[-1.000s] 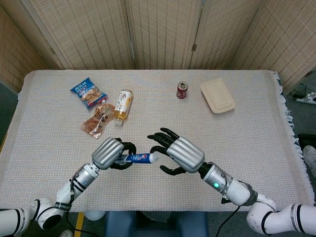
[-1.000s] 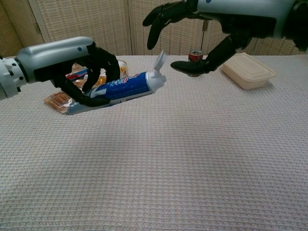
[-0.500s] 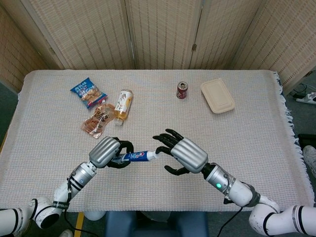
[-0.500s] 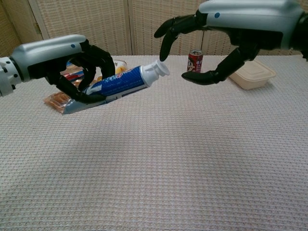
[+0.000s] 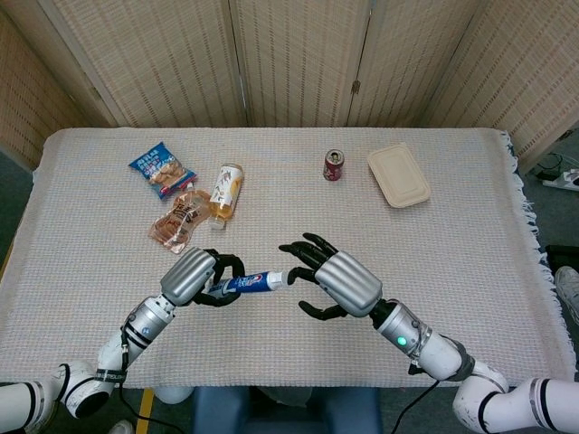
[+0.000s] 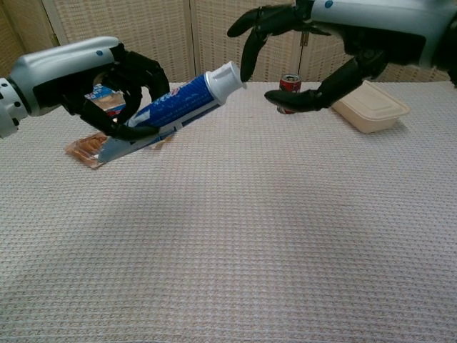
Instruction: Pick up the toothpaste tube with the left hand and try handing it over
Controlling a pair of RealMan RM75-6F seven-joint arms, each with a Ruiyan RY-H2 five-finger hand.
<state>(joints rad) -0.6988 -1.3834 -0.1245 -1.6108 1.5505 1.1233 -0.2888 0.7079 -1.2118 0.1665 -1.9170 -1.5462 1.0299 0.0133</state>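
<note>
My left hand [image 5: 194,278] [image 6: 86,78] grips the blue and white toothpaste tube [image 5: 251,282] [image 6: 171,107] by its flat tail end and holds it off the table, tilted with the white cap [image 6: 226,77] raised toward the right. My right hand [image 5: 336,282] [image 6: 321,43] hovers just right of the cap with its fingers spread and curved around it; whether a fingertip touches the cap is unclear. The right hand holds nothing.
Behind the left hand lie a blue snack bag [image 5: 162,168], a clear snack packet [image 5: 180,220] and a drink bottle on its side [image 5: 226,190]. A red can [image 5: 333,165] and a beige lidded box [image 5: 398,174] stand at the back right. The cloth-covered table [image 5: 452,262] ends at folding screens.
The left hand has lifted the tube and tipped its cap end higher. The right hand has kept its height and stays close by the cap.
</note>
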